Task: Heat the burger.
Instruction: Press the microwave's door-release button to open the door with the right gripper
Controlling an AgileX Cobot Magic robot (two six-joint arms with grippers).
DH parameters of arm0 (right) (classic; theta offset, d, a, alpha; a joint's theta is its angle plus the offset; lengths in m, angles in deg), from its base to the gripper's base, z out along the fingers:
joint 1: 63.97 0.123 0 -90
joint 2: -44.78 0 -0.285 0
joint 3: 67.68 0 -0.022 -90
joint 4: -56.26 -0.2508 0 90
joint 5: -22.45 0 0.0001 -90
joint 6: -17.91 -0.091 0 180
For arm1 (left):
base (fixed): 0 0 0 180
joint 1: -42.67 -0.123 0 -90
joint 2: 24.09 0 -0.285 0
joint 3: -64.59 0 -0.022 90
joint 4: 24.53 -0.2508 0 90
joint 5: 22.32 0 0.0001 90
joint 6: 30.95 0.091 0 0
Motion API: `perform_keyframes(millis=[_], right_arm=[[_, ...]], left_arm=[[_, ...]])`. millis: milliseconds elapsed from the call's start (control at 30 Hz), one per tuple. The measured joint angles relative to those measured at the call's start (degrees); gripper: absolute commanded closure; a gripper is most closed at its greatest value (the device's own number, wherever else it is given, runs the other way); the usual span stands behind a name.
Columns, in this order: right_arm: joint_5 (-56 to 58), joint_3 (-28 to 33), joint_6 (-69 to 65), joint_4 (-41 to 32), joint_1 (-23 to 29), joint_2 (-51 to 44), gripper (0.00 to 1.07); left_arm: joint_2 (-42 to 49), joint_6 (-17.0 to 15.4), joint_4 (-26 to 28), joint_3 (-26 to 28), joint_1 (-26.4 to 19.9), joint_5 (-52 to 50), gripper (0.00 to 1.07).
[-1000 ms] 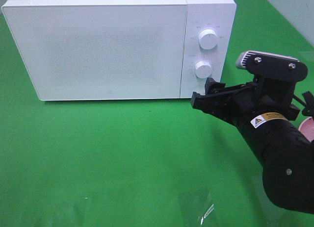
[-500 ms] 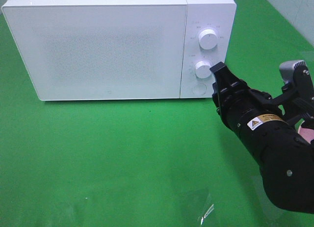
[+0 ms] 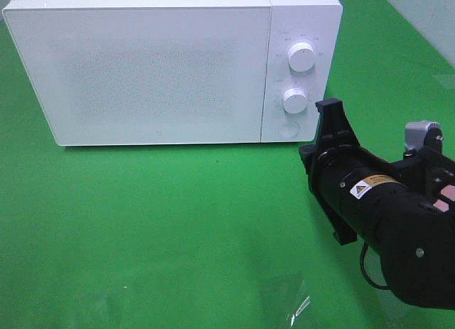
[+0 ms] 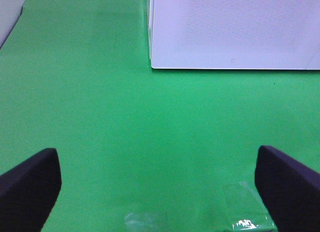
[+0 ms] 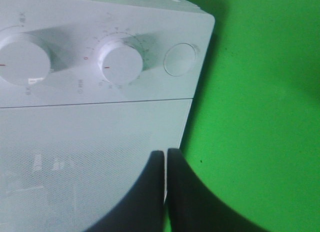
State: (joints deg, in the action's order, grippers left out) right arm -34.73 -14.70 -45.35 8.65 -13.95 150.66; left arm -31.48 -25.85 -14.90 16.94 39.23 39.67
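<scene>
The left gripper (image 4: 157, 164) hangs with jaws spread over the green cloth (image 4: 125, 117), the closed microwave (image 3: 142, 66) well ahead of it. The burger is not visible; whether it sits inside cannot be told. The right gripper (image 5: 165, 159), pinched on nothing, is nearer: the round button (image 3: 288, 128) lies just beyond its tips, by the lower knob (image 3: 294, 100).

Black arm (image 3: 398, 222), black right pincer (image 5: 165, 154) — warning label (image 3: 367, 187).
</scene>
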Motion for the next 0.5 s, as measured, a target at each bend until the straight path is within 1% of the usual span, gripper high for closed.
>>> perform_keyframes(millis=[100,167,200,233,267,300,333,367,500], right_arm=[[0.4,0.0,-0.63,0.0,-0.06,0.0,1.07],[0.57,0.0,-1.03,1.95,-1.89,0.34,1.07],[0.57,0.0,-1.03,1.95,-1.89,0.34,1.07],[0.86,-0.29,-1.03,3.5,-3.27,0.97,1.07],[0.86,-0.29,-1.03,3.5,-3.27,0.97,1.07],[1.26,-1.09,-1.09,5.21,-4.53,1.83,1.07],[1.26,-1.09,-1.09,5.21,-4.53,1.83,1.07],[1.66,-2.01,-1.32,6.7,-5.33,2.98,1.07],[2.06,-3.32,-3.04,7.51,-6.3,5.04,1.07]], left_arm=[[0.0,0.0,0.0,0.0,0.0,0.0,0.09],[0.0,0.0,0.0,0.0,0.0,0.0,0.09],[0.0,0.0,0.0,0.0,0.0,0.0,0.09],[0.0,0.0,0.0,0.0,0.0,0.0,0.09],[0.0,0.0,0.0,0.0,0.0,0.0,0.09],[0.0,0.0,0.0,0.0,0.0,0.0,0.09],[0.0,0.0,0.0,0.0,0.0,0.0,0.09],[0.0,0.0,0.0,0.0,0.0,0.0,0.09],[0.0,0.0,0.0,0.0,0.0,0.0,0.09]])
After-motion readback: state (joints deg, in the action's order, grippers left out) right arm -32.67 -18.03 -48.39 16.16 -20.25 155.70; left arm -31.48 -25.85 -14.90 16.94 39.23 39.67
